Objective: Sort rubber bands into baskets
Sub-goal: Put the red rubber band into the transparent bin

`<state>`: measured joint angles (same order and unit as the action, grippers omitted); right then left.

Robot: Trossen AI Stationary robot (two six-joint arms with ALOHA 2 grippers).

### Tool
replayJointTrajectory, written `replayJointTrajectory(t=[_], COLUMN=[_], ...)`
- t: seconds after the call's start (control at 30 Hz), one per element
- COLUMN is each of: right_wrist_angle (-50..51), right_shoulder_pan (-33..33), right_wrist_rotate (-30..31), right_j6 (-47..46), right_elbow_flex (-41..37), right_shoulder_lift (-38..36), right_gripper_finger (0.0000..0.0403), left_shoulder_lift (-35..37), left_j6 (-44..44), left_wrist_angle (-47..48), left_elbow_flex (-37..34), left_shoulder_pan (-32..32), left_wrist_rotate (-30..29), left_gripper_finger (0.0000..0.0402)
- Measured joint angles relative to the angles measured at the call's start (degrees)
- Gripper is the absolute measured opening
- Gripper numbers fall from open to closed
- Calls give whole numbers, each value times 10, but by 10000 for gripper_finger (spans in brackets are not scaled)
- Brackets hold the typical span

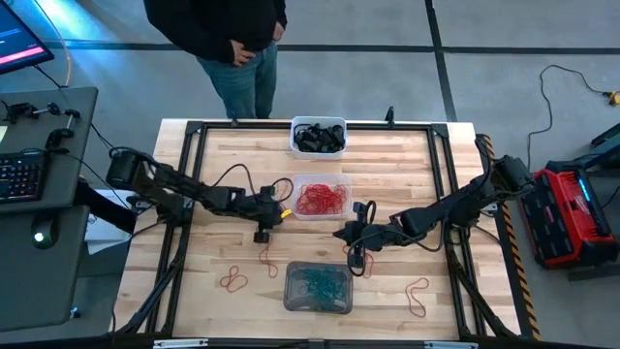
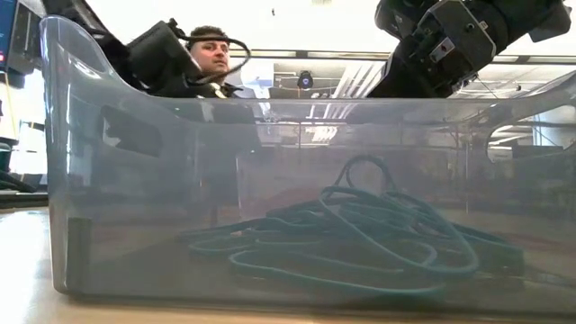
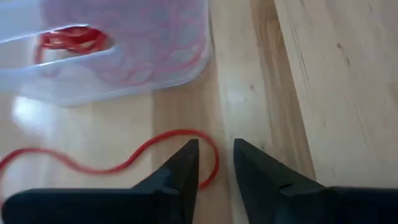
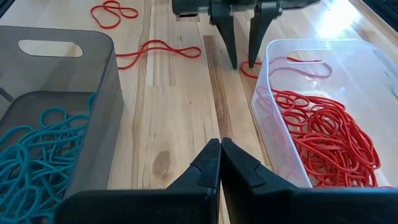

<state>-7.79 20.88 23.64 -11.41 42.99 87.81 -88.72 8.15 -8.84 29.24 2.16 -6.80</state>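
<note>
Red band (image 3: 124, 158) on wood: light, limp, flat | left gripper (image 3: 216, 163) straddles its end loop, fingers apart | right gripper (image 4: 220, 163) closed, empty | pinch the loop.

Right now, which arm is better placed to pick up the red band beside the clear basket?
The left. Its tool has fingers straddling that red band next to the clear basket. The right tool is shut, farther back between baskets.

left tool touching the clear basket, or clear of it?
Apart. Left wrist view shows bare wood between the left tool and the clear basket; its fingertips straddle a red rubber band on the table.
</note>
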Motion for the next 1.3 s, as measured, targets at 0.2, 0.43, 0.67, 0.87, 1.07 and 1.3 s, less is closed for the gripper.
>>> replayJointTrajectory(t=[0.2, 0.43, 0.67, 0.87, 1.07, 1.3], right_wrist_angle=[2, 3, 3, 4, 7, 8], right_shoulder_pan=[0, 0, 0, 0, 0, 0], right_wrist_rotate=[0, 0, 0, 0, 0, 0], right_j6=[-2, -1, -1, -1, -1, -1], right_elbow_flex=[0, 0, 0, 0, 0, 0], right_shoulder_lift=[0, 0, 0, 0, 0, 0], right_gripper_finger=[0, 0, 0, 0, 0, 0], left_shoulder_lift=[-45, -48, -46, 1, 82, 179], left_j6=[5, 5, 8, -3, -31, -60], left_wrist_angle=[48, 58, 65, 160, 260, 293], left_elbow_flex=[43, 48, 49, 77, 116, 131], left_shoulder_pan=[-6, -6, 6, 16, 23, 27], left_wrist_rotate=[17, 14, 15, 4, -45, -72], left_gripper_finger=[77, 63, 7, 1, 0, 0])
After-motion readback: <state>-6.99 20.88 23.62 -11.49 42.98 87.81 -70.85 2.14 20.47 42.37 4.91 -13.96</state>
